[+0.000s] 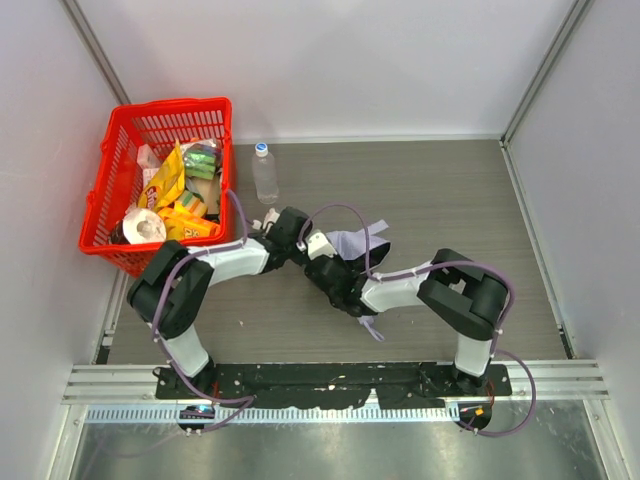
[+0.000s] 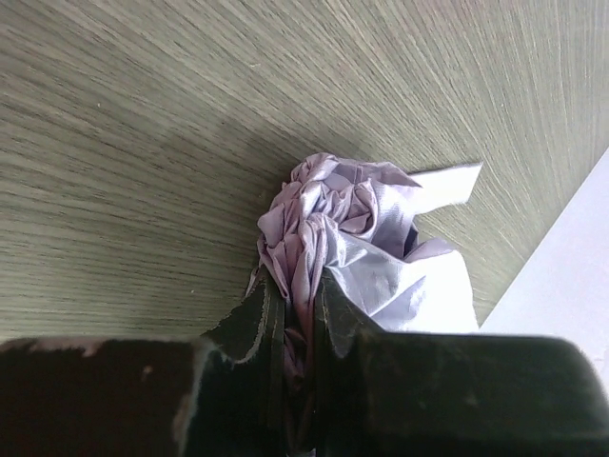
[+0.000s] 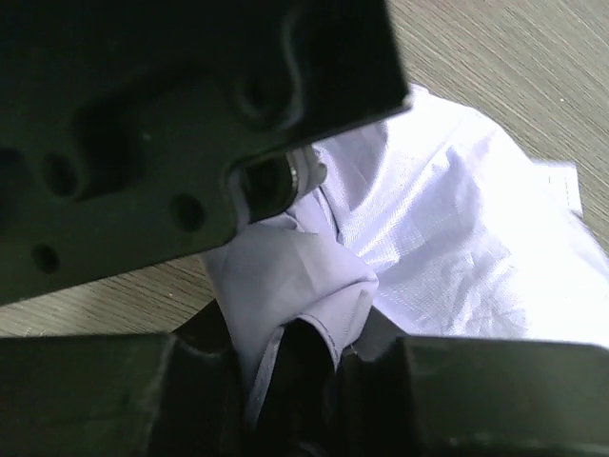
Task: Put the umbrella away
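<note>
The umbrella (image 1: 352,243) lies crumpled mid-table as pale lavender-white fabric, a thin strap trailing toward the near edge. Both arms meet over it. My left gripper (image 1: 312,247) is shut on a bunched pleat of the canopy; in the left wrist view the fabric (image 2: 352,219) runs down between the closed jaws of that gripper (image 2: 300,286). My right gripper (image 1: 325,265) comes in from the right, and its jaws (image 3: 290,328) pinch a fold of the umbrella cloth (image 3: 447,228). The left gripper's dark body (image 3: 143,124) hangs right over that fold. Shaft and handle are hidden.
A red basket (image 1: 108,205) with snack packs and a tape roll stands at the back left. A clear bottle (image 1: 265,172) stands upright just right of it. White walls close the table on the left, back and right.
</note>
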Robot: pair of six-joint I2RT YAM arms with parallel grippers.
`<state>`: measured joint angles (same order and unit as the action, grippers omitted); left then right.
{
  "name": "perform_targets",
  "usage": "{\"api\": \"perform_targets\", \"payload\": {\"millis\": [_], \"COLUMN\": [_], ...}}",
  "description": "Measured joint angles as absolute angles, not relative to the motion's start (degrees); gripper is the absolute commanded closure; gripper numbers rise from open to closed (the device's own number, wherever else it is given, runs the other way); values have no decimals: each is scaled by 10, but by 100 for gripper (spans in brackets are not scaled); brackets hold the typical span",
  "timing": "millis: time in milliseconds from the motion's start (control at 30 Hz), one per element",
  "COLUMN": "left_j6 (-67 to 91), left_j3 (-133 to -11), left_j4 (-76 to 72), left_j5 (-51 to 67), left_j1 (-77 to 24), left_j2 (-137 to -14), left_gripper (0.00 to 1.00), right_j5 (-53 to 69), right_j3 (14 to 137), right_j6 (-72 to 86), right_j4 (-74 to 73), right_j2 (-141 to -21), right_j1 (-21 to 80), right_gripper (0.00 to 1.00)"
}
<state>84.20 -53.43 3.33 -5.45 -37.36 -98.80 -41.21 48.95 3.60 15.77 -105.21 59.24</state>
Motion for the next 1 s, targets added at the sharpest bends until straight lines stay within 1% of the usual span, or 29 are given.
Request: {"api": "perform_targets", "payload": {"millis": [33, 67, 100, 133, 200, 233, 267, 300, 367, 433, 600, 733, 900, 967, 1000], "left_j6": [840, 838, 835, 833, 821, 812, 806, 803, 788, 774, 759, 762, 768, 773, 773], "left_j3": [-532, -529, -525, -520, -508, -498, -481, -471, -459, -454, -454, -459, -473, -484, -492], "left_j4": [30, 24, 19, 11, -8, -19, -32, -45, -69, -81, -95, -118, -117, -108, -101], "left_j5": [-56, -57, -58, -58, -58, -59, -59, -58, -50, -46, -29, -9, -15, -19, -20], "left_j1": [-373, -373, -373, -373, -372, -372, -371, -371, -370, -370, -370, -371, -385, -390, -390], "left_j2": [-987, -987, -986, -985, -980, -976, -973, -971, -959, -955, -957, -973, -986, -994, -998], "left_gripper": [100, 92, 81, 62, 35, 26, 20, 17, 3, 0, 0, 0, 0, 5, 11], "right_j5": [-404, -395, -379, -358, -308, -263, -212, -152, -47, 38, 229, 346, 461, 491, 501], "right_j3": [488, 485, 482, 476, 457, 440, 425, 413, 398, 395, 390, 390, 401, 404, 406], "right_j6": [34, 33, 35, 39, 48, 57, 66, 73, 90, 98, 121, 160, 229, 255, 265], "right_j4": [158, 159, 163, 167, 183, 200, 214, 224, 239, 244, 261, 304, 362, 383, 390], "right_j2": [-1049, -1046, -1042, -1037, -1021, -1007, -993, -982, -969, -968, -984, -1022, -1079, -1097, -1103], "right_j1": [591, 588, 582, 575, 555, 535, 512, 487, 434, 394, 316, 275, 248, 241, 237], "right_gripper": [99, 99, 99, 99, 99, 99, 99, 99, 99, 99, 99, 99, 99, 99, 99]}}
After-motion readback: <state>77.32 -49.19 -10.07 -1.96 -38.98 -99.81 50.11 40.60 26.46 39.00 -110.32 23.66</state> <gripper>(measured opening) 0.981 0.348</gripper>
